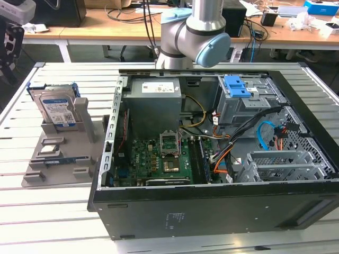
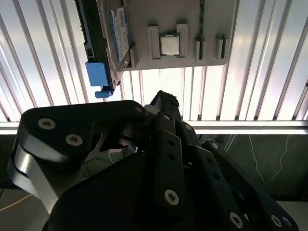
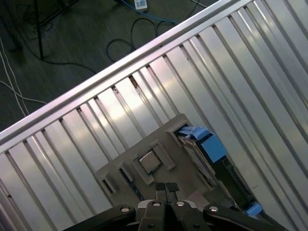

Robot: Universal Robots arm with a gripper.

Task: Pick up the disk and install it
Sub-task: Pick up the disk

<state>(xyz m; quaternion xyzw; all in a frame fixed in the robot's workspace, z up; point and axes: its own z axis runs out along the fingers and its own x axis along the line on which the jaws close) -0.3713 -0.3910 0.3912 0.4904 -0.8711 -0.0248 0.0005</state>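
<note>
The exterior view takes in the open computer case [image 1: 212, 214] on a slatted metal table [image 1: 53, 225], the arm [image 1: 193, 37] at its far side and cluttered desks [image 1: 106, 29] beyond. The disk [image 1: 57, 108] stands on edge in a grey holder [image 1: 34, 177] at the exterior view's left. In the first wrist view the gripper [image 3: 166, 186] hangs above that holder, clenched on nothing and clear of the disk, with a processor chip [image 3: 149, 162] just beyond its tips and cables on the floor [image 3: 72, 38] past the table's rim.
</note>
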